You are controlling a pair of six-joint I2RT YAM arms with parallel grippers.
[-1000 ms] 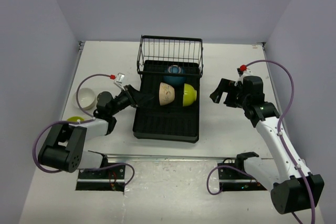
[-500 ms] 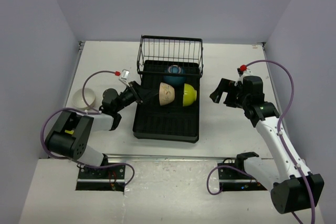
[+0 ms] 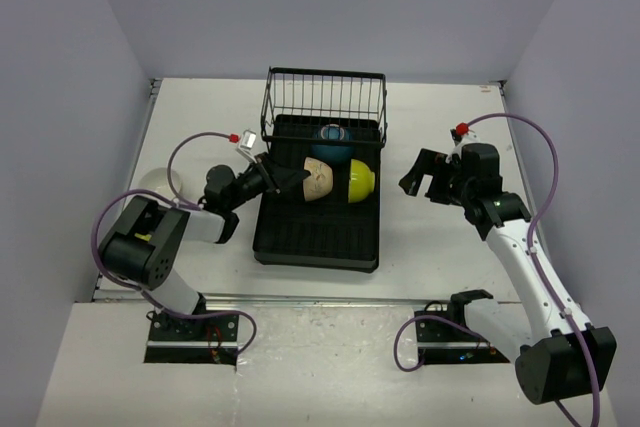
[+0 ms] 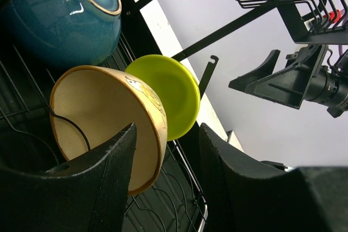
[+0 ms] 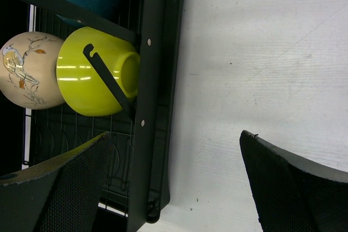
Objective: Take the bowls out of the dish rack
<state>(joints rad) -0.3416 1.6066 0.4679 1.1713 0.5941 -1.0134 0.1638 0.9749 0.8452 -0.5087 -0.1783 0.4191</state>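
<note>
Left jaws (image 4: pixel 167 130): half spread, straddling the rim of the cream bowl (image 4: pixel 103 112), one finger inside and one outside, not pinching.
Cream bowl: on its side mid dish rack (image 3: pixel 315 237), a small gap from the lime bowl (image 4: pixel 171 91); the blue bowl (image 4: pixel 60 20) sits toward the basket end.
Handling: probably glazed ceramic, so stiff, slick and chippable; I'd clamp the rim wall squarely.
Right jaws (image 5: pixel 174 134): spread wide and empty, over the table just right of the rack.

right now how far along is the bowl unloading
Done: one pale bowl sits on the table left of the dish rack. In hand: the open left gripper straddles the cream bowl at its rim, not closed. Left: it, the lime bowl and blue bowl are in the rack. The right gripper hovers open beside it.
</note>
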